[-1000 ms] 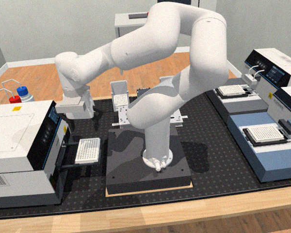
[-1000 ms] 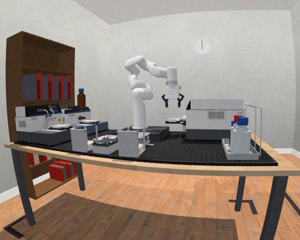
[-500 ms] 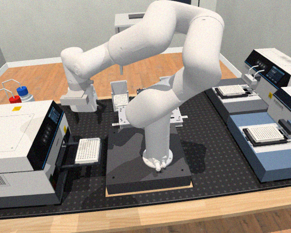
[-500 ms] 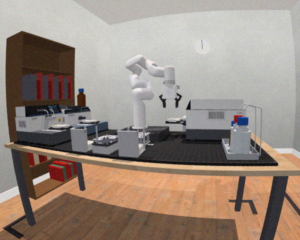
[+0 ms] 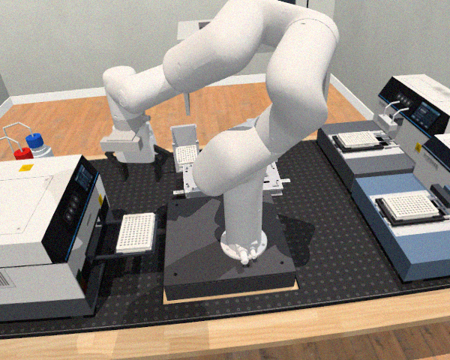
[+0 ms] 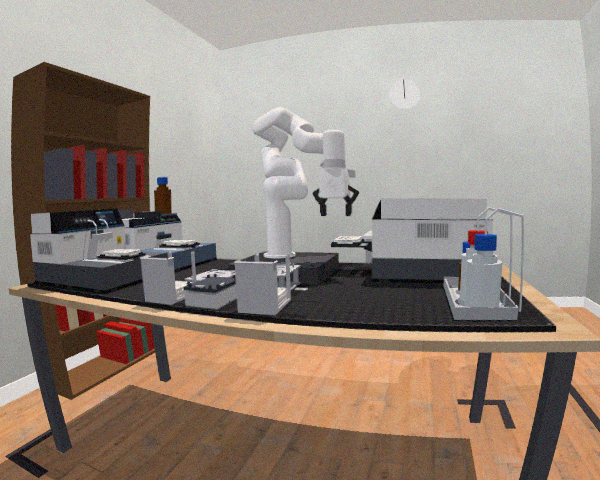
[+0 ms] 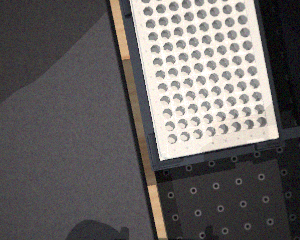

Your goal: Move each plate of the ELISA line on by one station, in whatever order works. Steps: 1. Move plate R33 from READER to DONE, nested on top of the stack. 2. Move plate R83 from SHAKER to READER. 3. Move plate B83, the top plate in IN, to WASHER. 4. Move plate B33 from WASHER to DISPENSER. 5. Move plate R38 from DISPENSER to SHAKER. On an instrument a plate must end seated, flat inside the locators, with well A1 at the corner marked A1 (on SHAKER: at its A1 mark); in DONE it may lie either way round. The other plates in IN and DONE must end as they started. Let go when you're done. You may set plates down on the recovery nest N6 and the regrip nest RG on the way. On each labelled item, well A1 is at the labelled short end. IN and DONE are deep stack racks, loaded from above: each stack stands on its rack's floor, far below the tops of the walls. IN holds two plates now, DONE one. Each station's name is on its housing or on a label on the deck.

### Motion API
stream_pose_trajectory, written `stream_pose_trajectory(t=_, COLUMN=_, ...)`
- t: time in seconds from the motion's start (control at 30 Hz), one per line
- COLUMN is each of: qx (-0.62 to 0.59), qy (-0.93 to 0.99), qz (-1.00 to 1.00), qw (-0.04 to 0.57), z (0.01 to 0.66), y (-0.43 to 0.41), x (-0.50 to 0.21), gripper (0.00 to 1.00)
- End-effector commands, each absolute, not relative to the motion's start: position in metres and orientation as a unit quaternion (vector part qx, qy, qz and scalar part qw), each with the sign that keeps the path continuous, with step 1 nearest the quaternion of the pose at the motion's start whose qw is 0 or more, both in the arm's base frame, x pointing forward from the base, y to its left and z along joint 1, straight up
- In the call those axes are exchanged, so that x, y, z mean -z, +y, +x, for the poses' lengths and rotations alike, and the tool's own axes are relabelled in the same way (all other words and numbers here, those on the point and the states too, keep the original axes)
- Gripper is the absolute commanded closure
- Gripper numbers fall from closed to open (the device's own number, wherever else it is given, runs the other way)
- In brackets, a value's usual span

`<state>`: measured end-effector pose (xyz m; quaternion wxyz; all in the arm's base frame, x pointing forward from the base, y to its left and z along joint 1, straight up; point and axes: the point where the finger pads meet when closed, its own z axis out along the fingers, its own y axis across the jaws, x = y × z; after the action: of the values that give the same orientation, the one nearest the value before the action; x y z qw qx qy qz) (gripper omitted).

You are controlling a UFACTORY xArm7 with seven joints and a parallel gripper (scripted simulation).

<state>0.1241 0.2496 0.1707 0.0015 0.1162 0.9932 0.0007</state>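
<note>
A white well plate (image 5: 136,232) lies flat on the dark tray of the big reader housing (image 5: 31,228) at the left. It fills the upper right of the wrist view (image 7: 205,75); its label cannot be read. My gripper (image 5: 134,157) hangs open and empty high above the deck behind that tray, also seen in the side view (image 6: 335,206). Another plate (image 5: 358,139) sits on the grey instrument at the far right, and one (image 5: 410,205) on the blue instrument nearer the front. A plate (image 5: 186,154) lies in a white rack behind the arm. The shaker (image 5: 274,180) is mostly hidden by the arm.
The arm's dark base plinth (image 5: 227,247) stands right of the reader tray. A bottle stand (image 6: 478,273) is at the reader's far side. Two white racks (image 6: 261,286) (image 6: 158,279) and the shaker (image 6: 210,289) line the deck edge.
</note>
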Motion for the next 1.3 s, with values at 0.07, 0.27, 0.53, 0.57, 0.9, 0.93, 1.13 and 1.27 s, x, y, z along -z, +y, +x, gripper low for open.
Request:
stream_pose_trajectory(t=0.07, qx=-0.002, qy=0.988, qz=0.156, qw=0.002, z=0.143, y=0.245, x=-0.172, gripper=0.0)
stream_pose_trajectory(t=0.27, qx=-0.002, qy=0.987, qz=0.162, qw=0.002, z=0.162, y=0.239, x=-0.172, gripper=0.0)
stream_pose_trajectory(t=0.53, qx=-0.002, qy=0.987, qz=0.162, qw=0.002, z=0.181, y=0.233, x=-0.172, gripper=0.0)
stream_pose_trajectory(t=0.57, qx=-0.002, qy=0.987, qz=0.162, qw=0.002, z=0.185, y=0.232, x=-0.172, gripper=0.0)
stream_pose_trajectory(t=0.9, qx=-0.002, qy=0.978, qz=0.207, qw=0.002, z=0.199, y=0.207, x=-0.172, gripper=0.0)
stream_pose_trajectory(t=0.93, qx=-0.002, qy=0.978, qz=0.207, qw=0.002, z=0.199, y=0.207, x=-0.172, gripper=0.0)
stream_pose_trajectory(t=1.13, qx=-0.002, qy=0.978, qz=0.207, qw=0.002, z=0.204, y=0.191, x=-0.172, gripper=0.0)
stream_pose_trajectory(t=1.27, qx=-0.002, qy=0.978, qz=0.207, qw=0.002, z=0.208, y=0.178, x=-0.172, gripper=0.0)
